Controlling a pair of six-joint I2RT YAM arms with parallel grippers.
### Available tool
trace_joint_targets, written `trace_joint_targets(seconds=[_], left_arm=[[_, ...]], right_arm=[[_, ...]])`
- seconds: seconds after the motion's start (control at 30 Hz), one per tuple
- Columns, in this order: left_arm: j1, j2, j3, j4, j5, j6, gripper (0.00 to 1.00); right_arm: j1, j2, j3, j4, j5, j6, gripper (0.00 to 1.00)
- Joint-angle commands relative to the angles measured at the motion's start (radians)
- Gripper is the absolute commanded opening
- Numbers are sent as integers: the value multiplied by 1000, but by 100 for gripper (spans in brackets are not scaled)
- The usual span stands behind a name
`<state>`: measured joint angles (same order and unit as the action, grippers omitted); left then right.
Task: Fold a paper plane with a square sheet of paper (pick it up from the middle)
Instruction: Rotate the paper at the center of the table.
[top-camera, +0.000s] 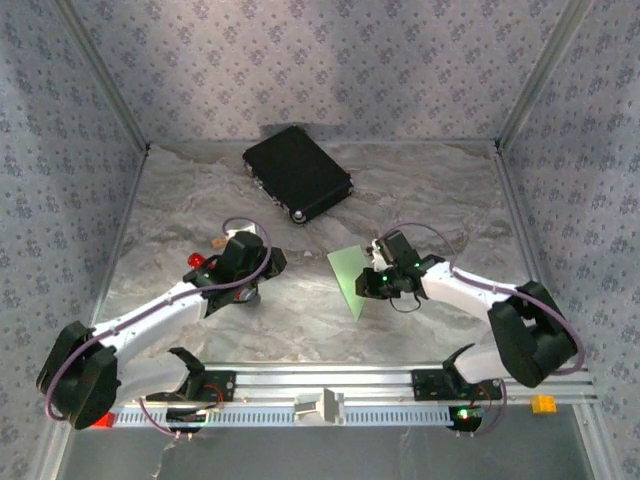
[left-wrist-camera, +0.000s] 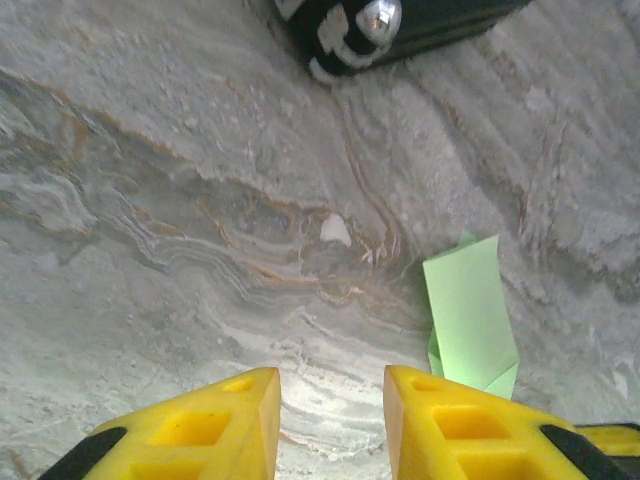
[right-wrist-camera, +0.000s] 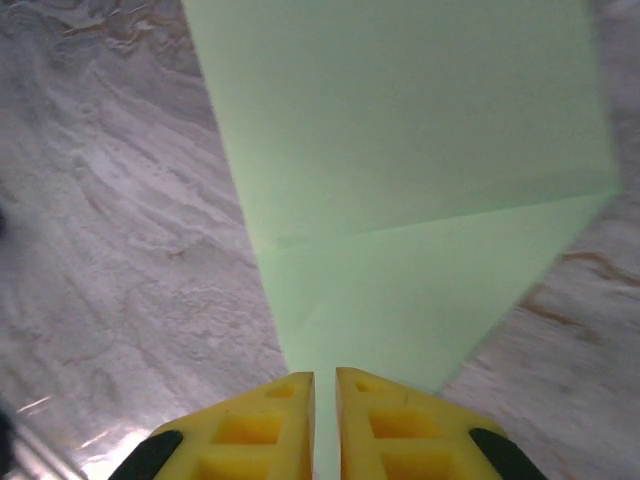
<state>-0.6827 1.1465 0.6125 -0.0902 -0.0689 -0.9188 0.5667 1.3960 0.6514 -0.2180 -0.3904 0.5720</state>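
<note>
Both arms reach in from the near rail, elbows bent. My right gripper (right-wrist-camera: 325, 378) is pinched nearly closed on the near edge of the thin light-green creased paper sheet (right-wrist-camera: 400, 180), mid-table. To its left, my left gripper (left-wrist-camera: 330, 382) hovers partway open and holds nothing, with plenty of bare grey marble tabletop (left-wrist-camera: 150, 250) around it. The closed black rectangular case (top-camera: 297, 172) sits at the back; can't see inside.

Overhead camera looks down from behind; close wrist views share the paper (left-wrist-camera: 468, 305).
</note>
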Motion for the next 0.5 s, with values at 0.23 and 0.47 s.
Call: trace_joint_targets(seconds=[0.23, 0.47], left_arm=[[-21, 94, 74, 63, 95, -2, 31], [-21, 115, 76, 70, 115, -7, 31]], right_arm=[[-4, 154, -30, 149, -94, 140, 14], [32, 192, -109, 288, -14, 507, 14]])
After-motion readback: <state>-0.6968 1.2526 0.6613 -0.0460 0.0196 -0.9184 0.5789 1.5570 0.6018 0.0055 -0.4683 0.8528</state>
